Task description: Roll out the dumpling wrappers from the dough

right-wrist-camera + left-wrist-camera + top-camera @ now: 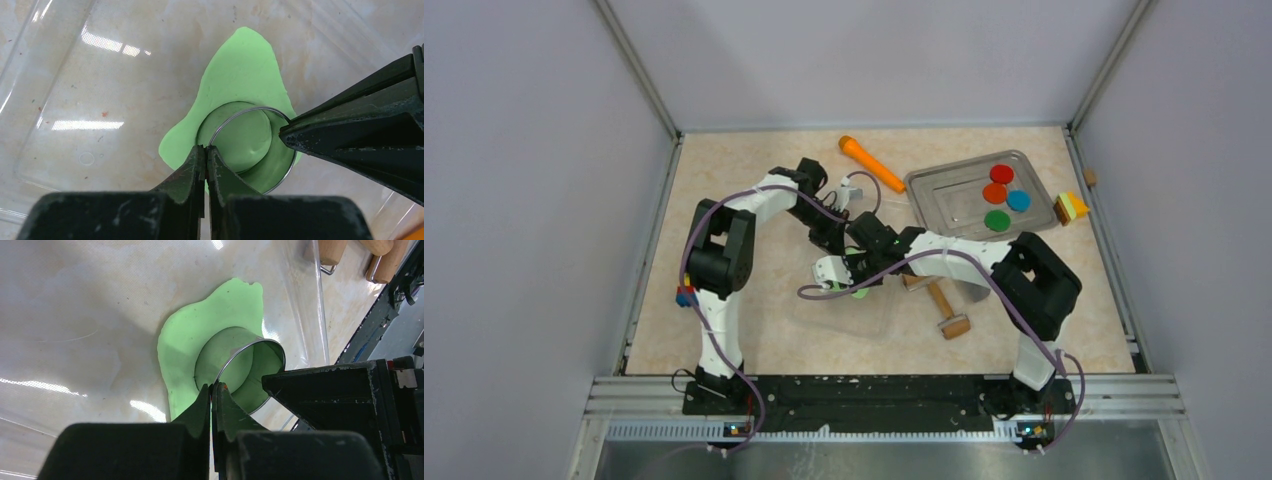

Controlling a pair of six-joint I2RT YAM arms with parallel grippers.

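Listing left to right. Left gripper [212, 387]: jaws pinched almost together on the thin rim of the ring cutter [220, 347]. Dough [190, 335]: thin lime-green sheet lying flat on the clear mat [75, 315], with the cutter standing on it. Probably soft, light and tacky, prone to stretch or tear; best lifted from under an edge, not pinched mid-sheet. Right gripper [206, 149]: likewise clamped on the cutter's rim, across the ring.

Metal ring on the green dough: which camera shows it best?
Right wrist view: it looks almost straight down into the metal ring, pressed on the dough. Left wrist view shows it slanted; the top view hides it under the arms.
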